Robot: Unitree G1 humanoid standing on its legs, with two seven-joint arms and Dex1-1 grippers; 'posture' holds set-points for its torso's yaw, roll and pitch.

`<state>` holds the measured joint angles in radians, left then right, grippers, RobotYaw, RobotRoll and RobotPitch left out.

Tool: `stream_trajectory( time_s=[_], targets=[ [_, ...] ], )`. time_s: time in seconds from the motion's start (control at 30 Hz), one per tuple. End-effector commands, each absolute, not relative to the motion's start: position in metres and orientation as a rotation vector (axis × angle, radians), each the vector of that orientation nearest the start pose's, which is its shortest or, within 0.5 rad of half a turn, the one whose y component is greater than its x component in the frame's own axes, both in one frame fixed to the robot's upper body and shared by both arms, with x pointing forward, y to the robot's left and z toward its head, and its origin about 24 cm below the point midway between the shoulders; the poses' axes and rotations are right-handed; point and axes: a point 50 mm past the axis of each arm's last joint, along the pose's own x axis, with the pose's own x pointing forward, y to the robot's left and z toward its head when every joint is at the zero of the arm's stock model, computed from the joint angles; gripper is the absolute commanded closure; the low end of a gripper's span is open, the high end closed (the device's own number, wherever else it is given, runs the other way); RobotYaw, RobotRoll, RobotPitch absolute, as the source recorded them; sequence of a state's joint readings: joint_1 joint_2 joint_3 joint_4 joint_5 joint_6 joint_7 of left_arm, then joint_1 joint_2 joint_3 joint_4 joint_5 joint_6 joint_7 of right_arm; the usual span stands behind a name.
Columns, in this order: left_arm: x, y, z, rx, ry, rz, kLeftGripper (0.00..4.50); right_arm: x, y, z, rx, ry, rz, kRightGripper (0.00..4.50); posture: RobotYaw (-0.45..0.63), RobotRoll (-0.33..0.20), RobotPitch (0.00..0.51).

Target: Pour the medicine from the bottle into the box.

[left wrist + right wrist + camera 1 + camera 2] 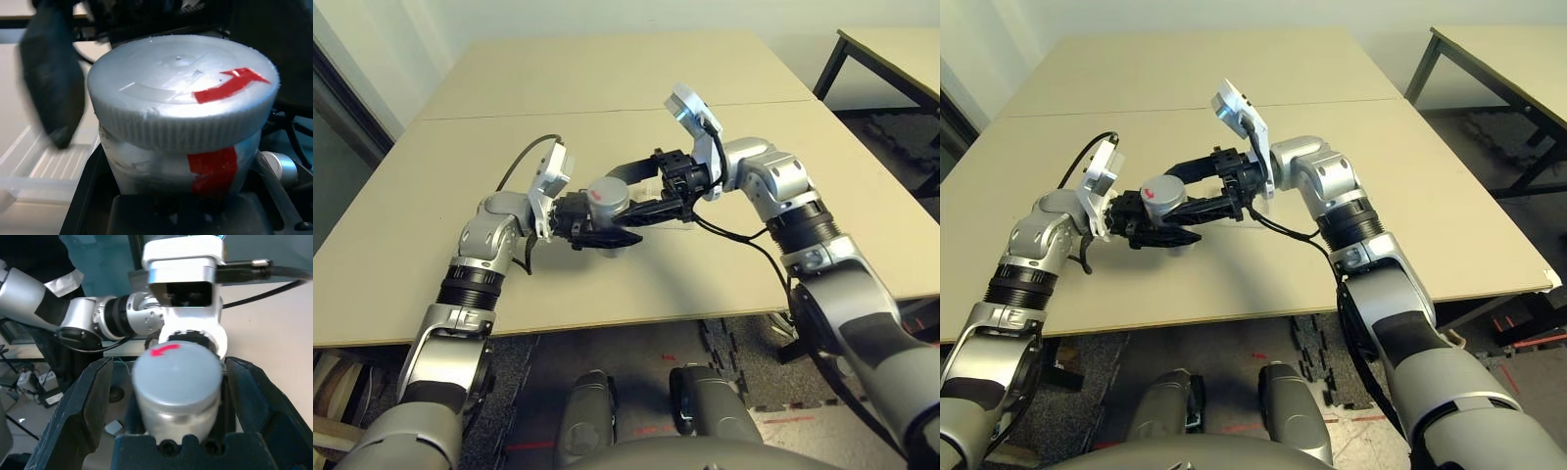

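My left gripper (599,223) is shut on the bottle (607,199), holding it above the table's middle by its white-grey body. The bottle's round grey cap (181,88) is on and bears a red arrow mark, and a red stripe runs down the side. My right gripper (171,364) is open, with one black finger (83,416) on each side of the cap and a gap between each finger and the cap. The box (49,166), of clear plastic, lies on the table below and beside the bottle.
The beige table (607,88) stretches far behind and to both sides of the grippers. A second table (891,49) with black legs stands at the back right. Black cables (744,235) hang from my right wrist over the table.
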<state>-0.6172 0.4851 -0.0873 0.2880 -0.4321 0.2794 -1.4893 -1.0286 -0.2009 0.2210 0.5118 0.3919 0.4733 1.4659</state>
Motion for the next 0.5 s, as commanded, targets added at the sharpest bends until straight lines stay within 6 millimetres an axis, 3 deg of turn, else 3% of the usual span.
stream_trajectory(
  time_s=[0.03, 0.5],
  targets=[
    [0.3069, 0.1563, 0.1473, 0.082, 0.042, -1.569, 1.71, 0.3350, -0.0368, 0.2089, -0.050, 0.067, 1.818, 0.00, -0.03, 0.000, 0.045],
    [0.3071, 0.1555, 0.1474, 0.080, 0.035, -1.560, 1.71, 0.3444, -0.0316, 0.2036, -0.054, 0.063, 1.738, 0.00, -0.03, 0.000, 0.045]
  ],
)
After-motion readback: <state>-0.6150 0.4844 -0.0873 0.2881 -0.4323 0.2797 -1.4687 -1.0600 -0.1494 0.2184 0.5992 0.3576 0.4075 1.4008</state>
